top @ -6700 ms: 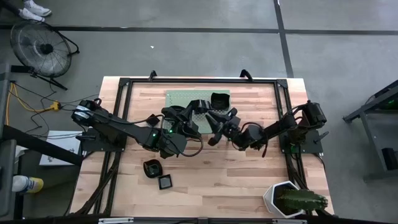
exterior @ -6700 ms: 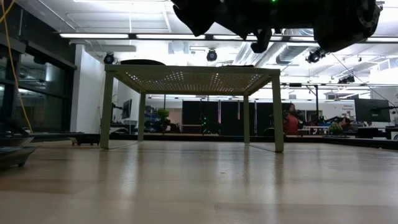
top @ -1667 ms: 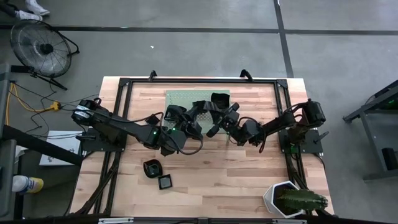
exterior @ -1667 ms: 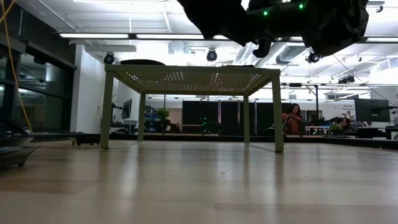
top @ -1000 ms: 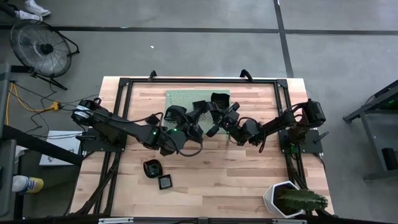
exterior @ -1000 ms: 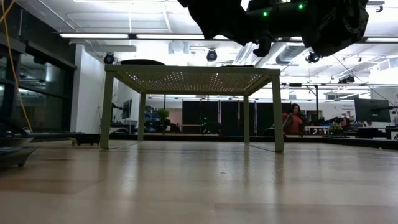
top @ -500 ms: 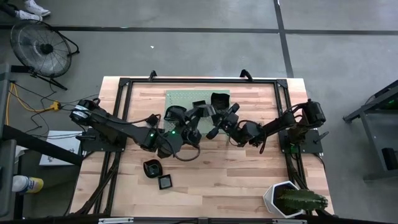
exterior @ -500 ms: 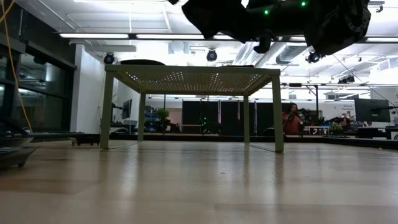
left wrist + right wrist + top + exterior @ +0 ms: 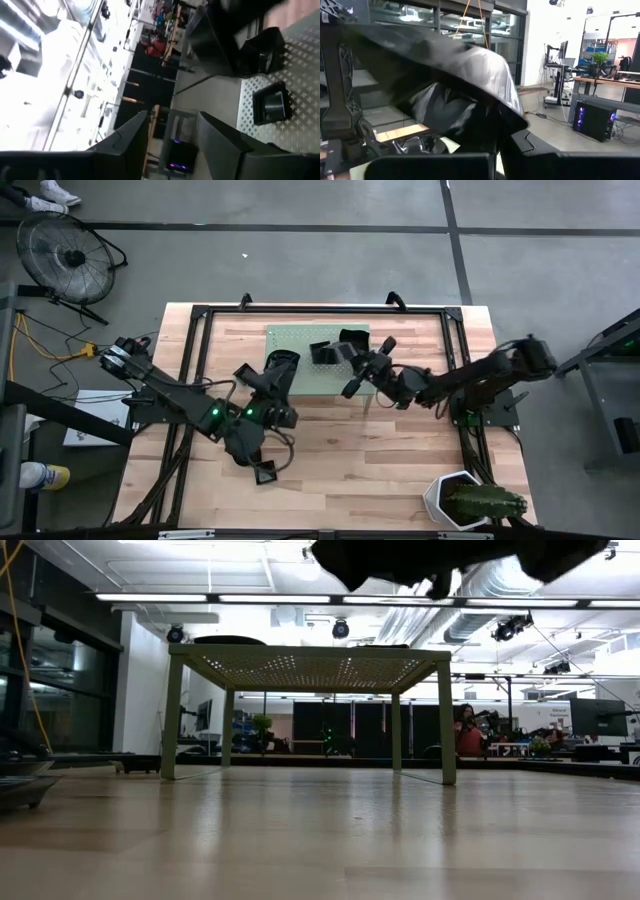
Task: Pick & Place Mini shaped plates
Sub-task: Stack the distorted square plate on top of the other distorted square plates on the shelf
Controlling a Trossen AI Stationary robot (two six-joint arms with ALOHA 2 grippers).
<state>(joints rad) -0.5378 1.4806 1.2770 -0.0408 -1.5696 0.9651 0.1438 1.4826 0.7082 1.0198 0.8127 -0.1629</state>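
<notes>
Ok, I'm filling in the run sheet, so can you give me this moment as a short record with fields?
left gripper: open, empty, over the left edge of the green stand
right gripper: shut on held plate, by the stand's right side
on stand: rear plate; front plate; left plate
on table: square plate beside the left arm
white pot: corner on the right arm's side

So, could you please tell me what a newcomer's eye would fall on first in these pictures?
Probably the two dark arms meeting over the middle of the table: the left gripper open at the green mat's near-left edge, the right gripper shut on a black plate at its right edge. Next come three black plates on the mat and the white pot at the table's near-right corner.
</notes>
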